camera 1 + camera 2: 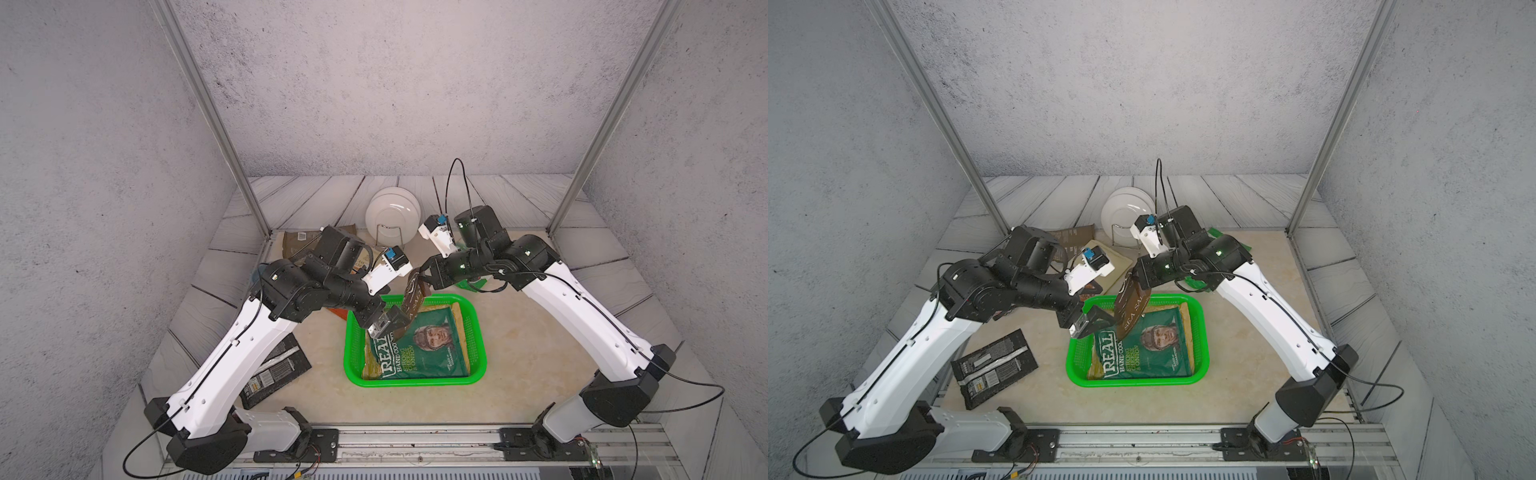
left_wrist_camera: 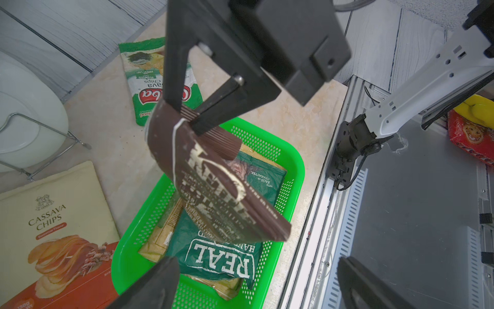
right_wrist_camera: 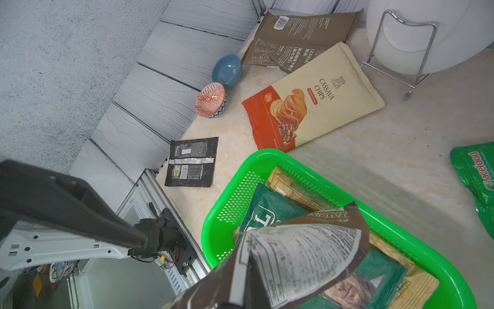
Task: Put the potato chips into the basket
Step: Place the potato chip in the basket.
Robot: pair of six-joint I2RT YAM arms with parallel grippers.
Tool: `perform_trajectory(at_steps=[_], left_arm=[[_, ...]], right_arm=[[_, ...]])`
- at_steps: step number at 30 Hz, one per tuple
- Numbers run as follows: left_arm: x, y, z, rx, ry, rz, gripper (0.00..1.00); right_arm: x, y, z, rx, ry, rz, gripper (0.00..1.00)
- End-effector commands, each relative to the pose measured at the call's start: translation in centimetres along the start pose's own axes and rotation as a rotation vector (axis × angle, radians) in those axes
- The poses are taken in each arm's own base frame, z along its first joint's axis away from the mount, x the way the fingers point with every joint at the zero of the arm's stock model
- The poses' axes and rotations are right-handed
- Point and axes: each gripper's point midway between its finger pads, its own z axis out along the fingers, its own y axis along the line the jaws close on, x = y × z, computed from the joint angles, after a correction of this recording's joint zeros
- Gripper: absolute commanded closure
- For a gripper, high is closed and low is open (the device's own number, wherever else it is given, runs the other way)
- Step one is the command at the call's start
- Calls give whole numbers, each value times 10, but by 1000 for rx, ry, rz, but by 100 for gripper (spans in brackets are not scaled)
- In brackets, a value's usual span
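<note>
Green bag (image 1: 432,349) and tan bag (image 1: 460,328) are in the basket (image 1: 415,381), the right claw (image 2: 188,117) dangles a brown bag (image 1: 411,307) above it, left claw (image 1: 388,324) wide, with black bag (image 1: 276,370), cream bag (image 3: 334,88), olive bag (image 1: 297,243), seaweed bag (image 2: 149,72) left on the table (image 1: 519,332).
</note>
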Motion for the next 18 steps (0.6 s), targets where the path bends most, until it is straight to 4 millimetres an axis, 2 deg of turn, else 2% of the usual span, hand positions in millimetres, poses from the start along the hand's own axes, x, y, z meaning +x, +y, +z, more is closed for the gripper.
perform_trajectory(at_steps=[1, 5, 9, 18], left_arm=[[-13, 3, 0, -21, -29, 7, 3], [-10, 4, 9, -17, -6, 15, 7], [-12, 13, 14, -59, -1, 19, 23], [-12, 36, 18, -174, 13, 9, 94]], right_arm=[[-12, 8, 1, -11, -25, -10, 100], [-12, 10, 5, -14, -15, -10, 100], [-11, 12, 7, -20, -7, -17, 100], [-10, 10, 6, 3, 0, -37, 100]])
